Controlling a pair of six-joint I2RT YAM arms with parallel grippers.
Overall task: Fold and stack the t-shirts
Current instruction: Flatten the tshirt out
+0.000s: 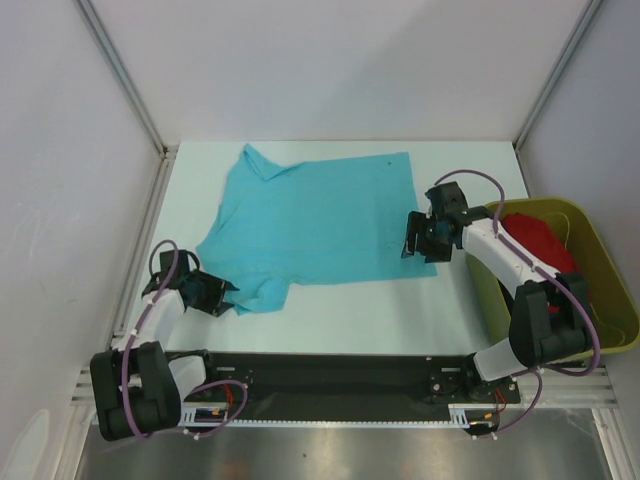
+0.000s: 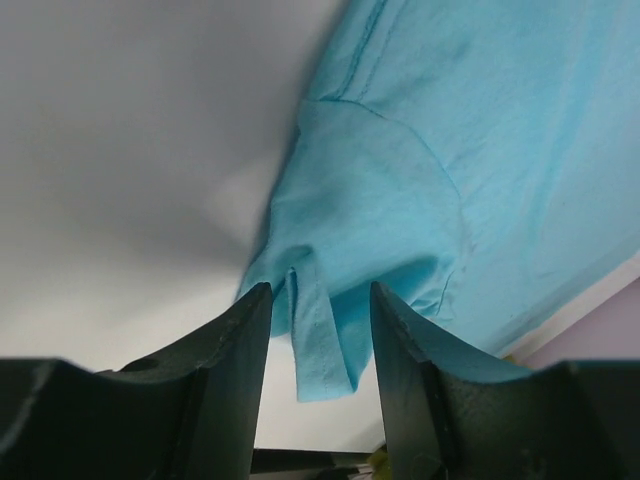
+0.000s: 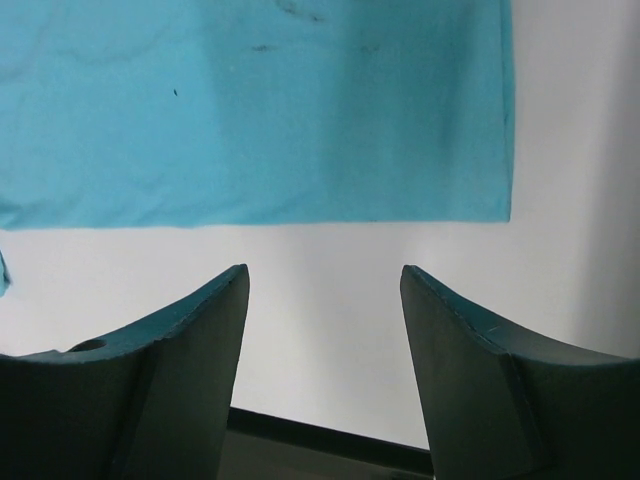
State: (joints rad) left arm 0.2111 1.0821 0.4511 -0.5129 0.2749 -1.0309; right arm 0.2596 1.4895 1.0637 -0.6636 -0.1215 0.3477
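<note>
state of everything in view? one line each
turquoise t-shirt: spread on the table, unfolded.
red shirt: crumpled inside the tub.
olive-green tub: upright, holding the red shirt.
left gripper: open, sleeve hem between its jaws.
right gripper: open, empty, just off the turquoise hem.

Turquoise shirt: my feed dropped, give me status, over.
Left gripper open, sleeve hem between jaws. Right gripper open, empty, just short of bottom hem. Turquoise shirt spread out, unfolded. Nothing lying on it.
</note>
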